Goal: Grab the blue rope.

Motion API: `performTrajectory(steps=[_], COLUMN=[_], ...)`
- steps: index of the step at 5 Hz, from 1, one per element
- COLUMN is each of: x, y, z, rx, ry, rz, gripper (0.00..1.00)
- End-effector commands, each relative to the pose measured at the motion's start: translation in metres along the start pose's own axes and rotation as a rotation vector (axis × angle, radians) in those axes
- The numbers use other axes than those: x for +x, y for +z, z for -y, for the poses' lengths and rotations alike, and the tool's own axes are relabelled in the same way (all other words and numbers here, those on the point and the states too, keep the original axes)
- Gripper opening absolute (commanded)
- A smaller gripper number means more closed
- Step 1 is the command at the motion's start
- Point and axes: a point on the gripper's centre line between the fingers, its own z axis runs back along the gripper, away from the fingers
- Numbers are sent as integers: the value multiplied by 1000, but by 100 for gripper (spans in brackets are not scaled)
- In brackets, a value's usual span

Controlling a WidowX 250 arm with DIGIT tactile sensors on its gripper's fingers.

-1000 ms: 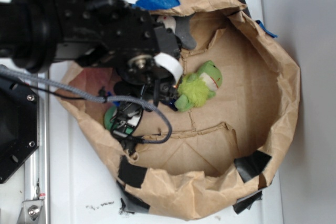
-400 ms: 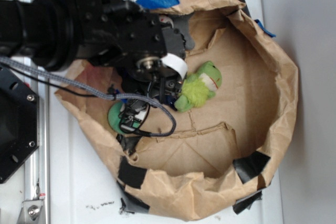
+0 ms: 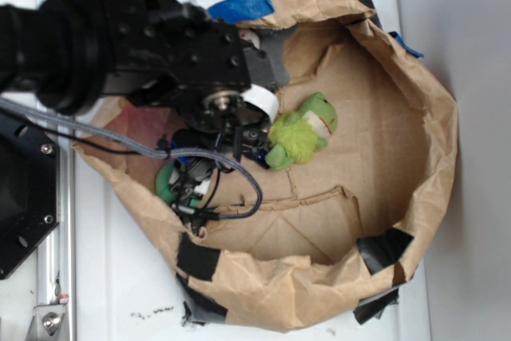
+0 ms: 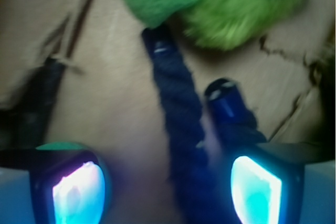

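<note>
The blue rope (image 4: 178, 114) is a thick navy twisted cord lying on the brown paper floor. In the wrist view it runs from under the green plush down between my fingers. A second strand (image 4: 228, 111) lies beside it on the right. My gripper (image 4: 168, 190) is open. Its left fingertip (image 4: 79, 192) stands well clear of the rope, and the right fingertip (image 4: 257, 187) is close against it. In the exterior view the black arm (image 3: 160, 45) hides the gripper, and only dark bits of the rope (image 3: 254, 143) show next to the plush.
A green plush frog (image 3: 302, 129) lies just past the rope's end. The crumpled paper bag's raised rim (image 3: 435, 141) rings the area, patched with black tape (image 3: 383, 249) and blue tape (image 3: 239, 7). A grey braided cable (image 3: 215, 157) loops under the arm, near a green-and-white object (image 3: 165, 183).
The arm has shifted a little to the right over the bag's left side. The green plush has stayed in place.
</note>
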Motion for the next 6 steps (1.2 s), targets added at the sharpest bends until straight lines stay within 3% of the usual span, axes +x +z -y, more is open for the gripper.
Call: performTrajectory(steps=[1,2,3,6], x=[-5,-4,1,6], y=[13,4,4,10], z=[-9,-16,-19,-26], rx=[-36,-32,-45,-82], ry=[192,262,300,377], rz=[109,177,206,217], gripper=[100,100,100,100])
